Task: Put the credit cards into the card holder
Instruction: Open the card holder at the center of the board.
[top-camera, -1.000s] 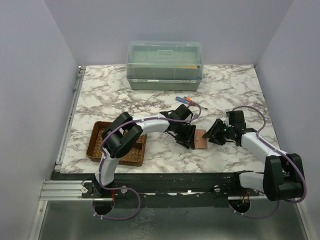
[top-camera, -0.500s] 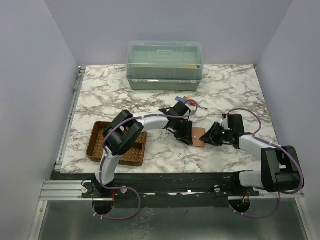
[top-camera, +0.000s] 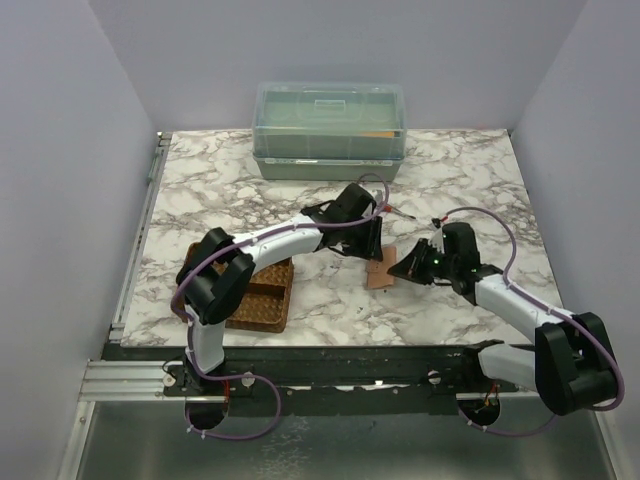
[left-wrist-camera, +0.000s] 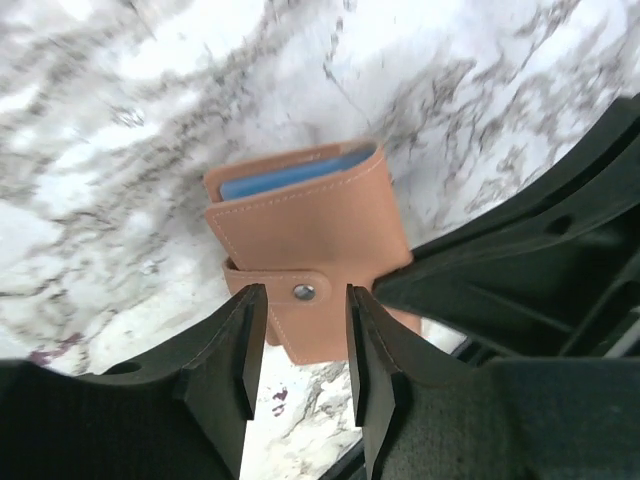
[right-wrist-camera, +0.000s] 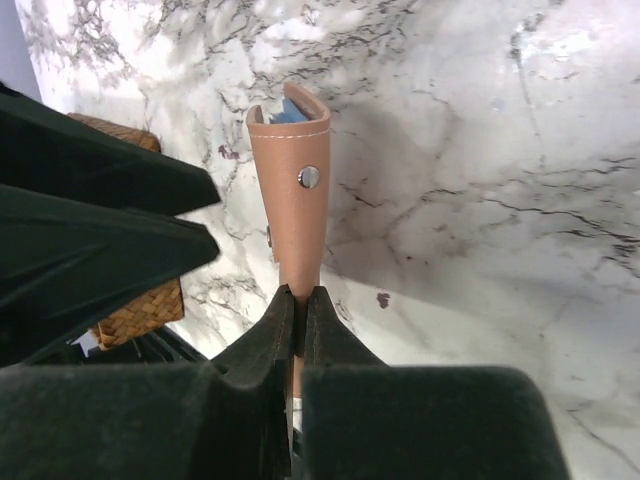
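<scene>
Closed pinkish-tan leather card holder (top-camera: 380, 272), light blue card (left-wrist-camera: 290, 178) edge showing, is held up above white marble bench (top-camera: 200, 190), one end pinched by right gripper (right-wrist-camera: 298, 295); left gripper (left-wrist-camera: 298, 300) jaws parted over it, bare marble around free edges.

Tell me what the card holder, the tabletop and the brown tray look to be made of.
Card holder: tan leather or an imitation, matte, with stitched edges and a metal snap.
Tabletop: white with grey veins like marble, possibly a printed laminate, with a slight sheen.
Tray: brown woven wicker or rattan, judging by its basket-weave texture.
</scene>
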